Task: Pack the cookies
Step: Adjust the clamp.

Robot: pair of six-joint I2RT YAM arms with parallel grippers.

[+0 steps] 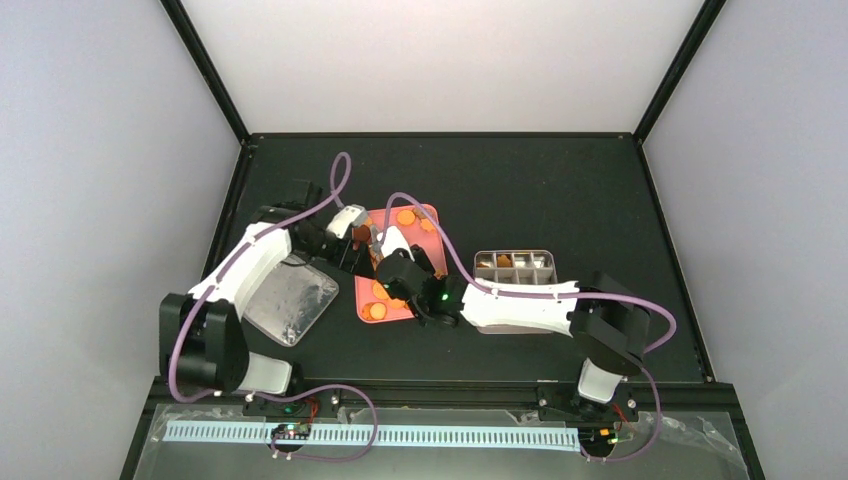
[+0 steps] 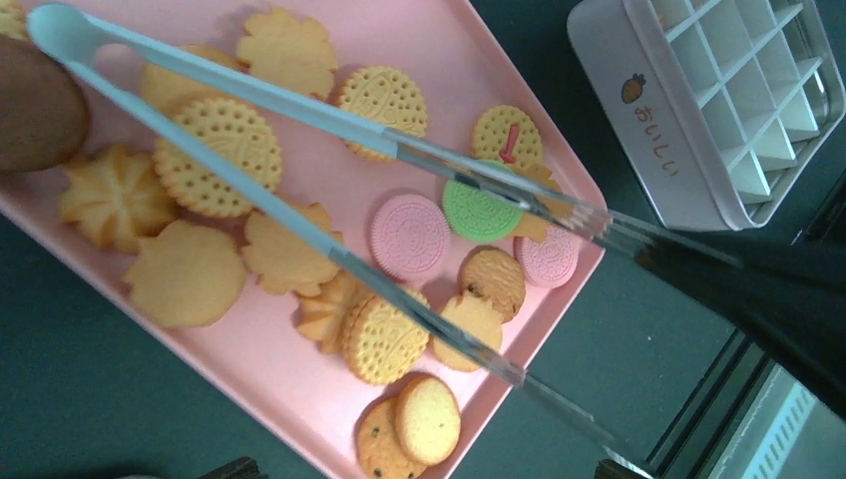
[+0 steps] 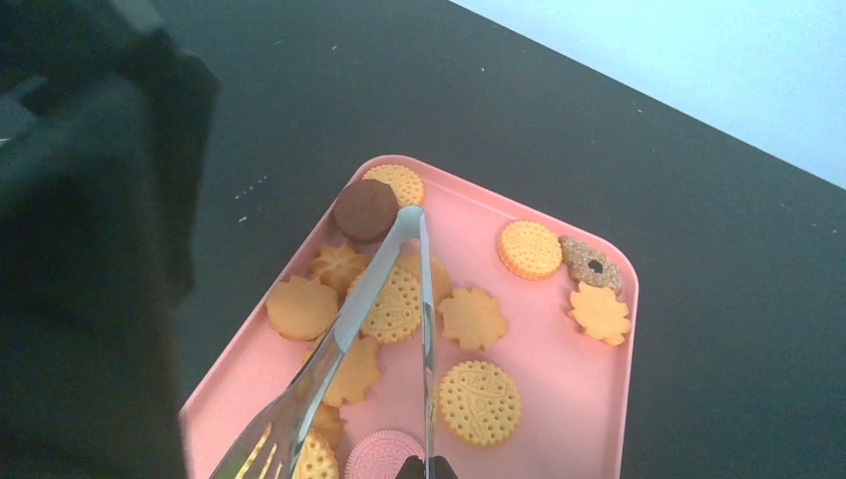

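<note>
On the tabletop's centre, the left gripper (image 1: 370, 238) hovers with jaws spread wide above a rectangular pink plastic tray (image 2: 449, 50) where the orange, yellow, pink and green cookies (image 2: 210, 155) lie. The right gripper (image 3: 424, 467), clenched, pinches one arm of the long metal tongs (image 2: 299, 105). A white gridded box (image 2: 638, 150) sits toward the right edge.

The top external view looks down from high behind the arm bases, far enough to take in the whole counter (image 1: 560, 190). The left wrist view hangs close over the pink tray (image 2: 469, 60), facing across it toward the compartment box (image 2: 638, 130). The right wrist view looks along the tongs (image 3: 424, 299) toward the counter's far edge. All three share the tray and its cookies (image 2: 214, 155).
</note>
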